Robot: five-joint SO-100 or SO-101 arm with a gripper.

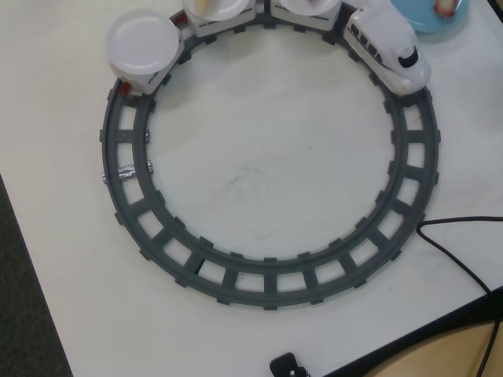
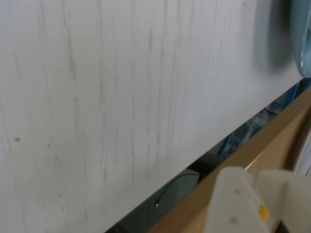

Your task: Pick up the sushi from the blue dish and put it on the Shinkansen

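Hanging over the table edge, the claw point(image 2: 252, 182) holds nothing — fingers apart, blue dish point(image 2: 302, 39) well off.

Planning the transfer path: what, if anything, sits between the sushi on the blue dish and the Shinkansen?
Nothing visible. In the overhead view the sushi lies on the blue dish at the top right edge, and the Shinkansen sits just beside it on the track, with only bare table between.
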